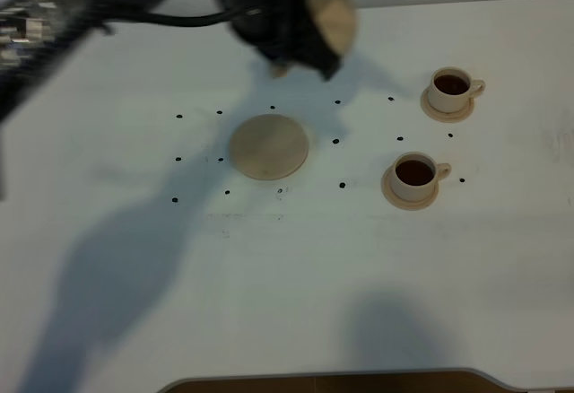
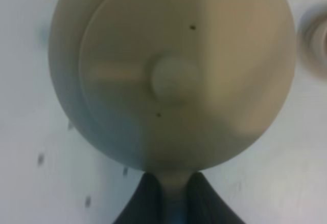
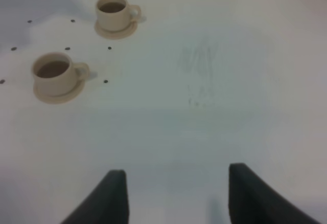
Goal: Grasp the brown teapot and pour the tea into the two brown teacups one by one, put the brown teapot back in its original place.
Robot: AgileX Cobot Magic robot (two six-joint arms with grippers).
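On the near side of the white table (image 1: 287, 303) nothing stands but shadows. Farther in, near the middle, the flat round saucer (image 1: 269, 146) lies bare among small black dots, with nothing on it.

To the right of it stand the two brown teacups, each on its own small saucer. The nearer teacup (image 1: 415, 176) holds dark tea and its handle points right; the farther teacup (image 1: 451, 89) sits behind it and slightly more to the right, also dark with tea. The two are apart from each other and well apart from the big saucer.

Farthest back, at the top of the high view, the left gripper (image 1: 291, 48) holds the brown teapot (image 1: 330, 16) up off the table, behind the big saucer and to the left of the cups. In the left wrist view the teapot (image 2: 173, 70) fills the frame, lid knob toward the camera, and the dark jaws are closed on its handle, one on each side.

The right gripper (image 3: 176, 193) hovers over bare table with its jaws spread wide and nothing between them; the cups lie well away from it.
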